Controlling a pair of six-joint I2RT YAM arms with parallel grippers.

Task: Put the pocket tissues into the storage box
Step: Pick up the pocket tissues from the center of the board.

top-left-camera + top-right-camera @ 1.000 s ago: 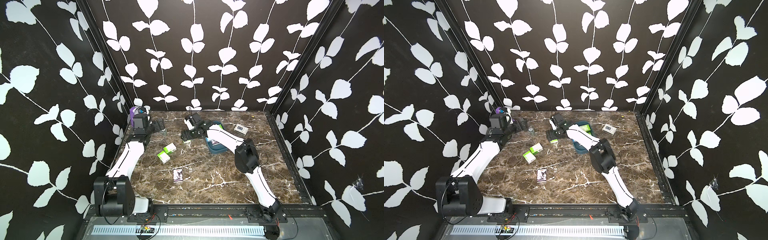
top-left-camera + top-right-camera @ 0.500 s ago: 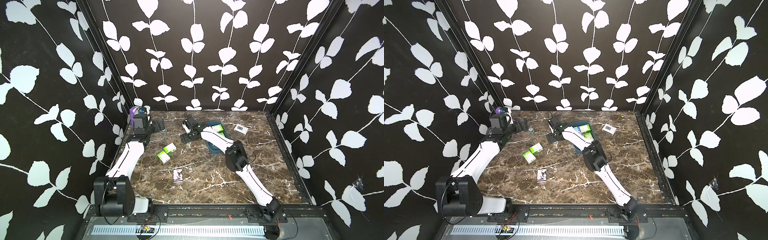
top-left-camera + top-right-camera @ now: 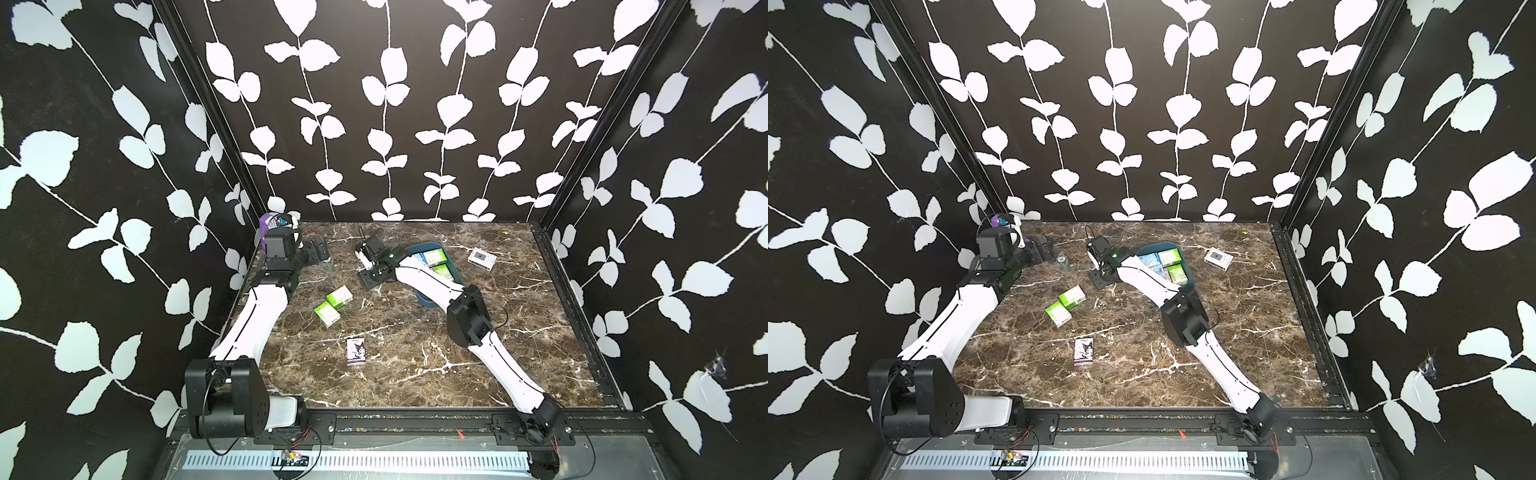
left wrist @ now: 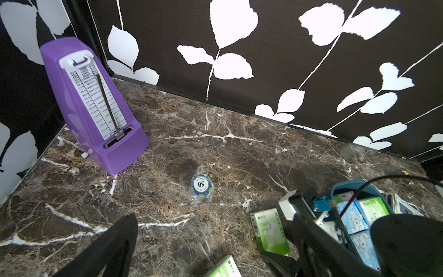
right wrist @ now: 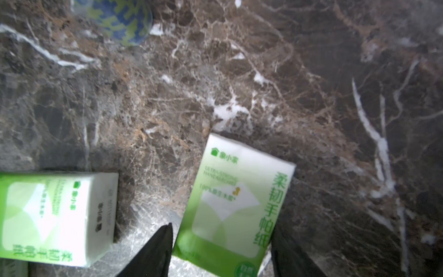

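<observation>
Step in hand: closing on one green pocket tissue pack, flat on the marble surface, at 9 o'clock from the storage box and near it.
Right end effector: jaws set along both long sides of that pack, one seemingly touching and the other a hair away. Cannot tell whether already a real pinch.
Left end effector: spread and empty, resting near 11 o'clock of the surface, close to the purple metronome and the poker chip.
Already stored: several packs inside the box, around 1 o'clock of the surface.
Still loose: first green pack and second green pack side by side near 9 o'clock of centre, and the cartoon pack near 8 o'clock.
Handling: probably very light, soft and squashy under a slick film wrapper. Likely to slip or swivel if pinched at one end, and to bulge if squeezed hard.
Where to hold: across the narrow width at mid-length, jaws low on the sides, with gentle pressure.
Change from one second earlier: right end effector a little more toward 9 o'clock and lower, now hiding the pack in both top views, with narrower jaws. Left arm and the loose packs as before.
</observation>
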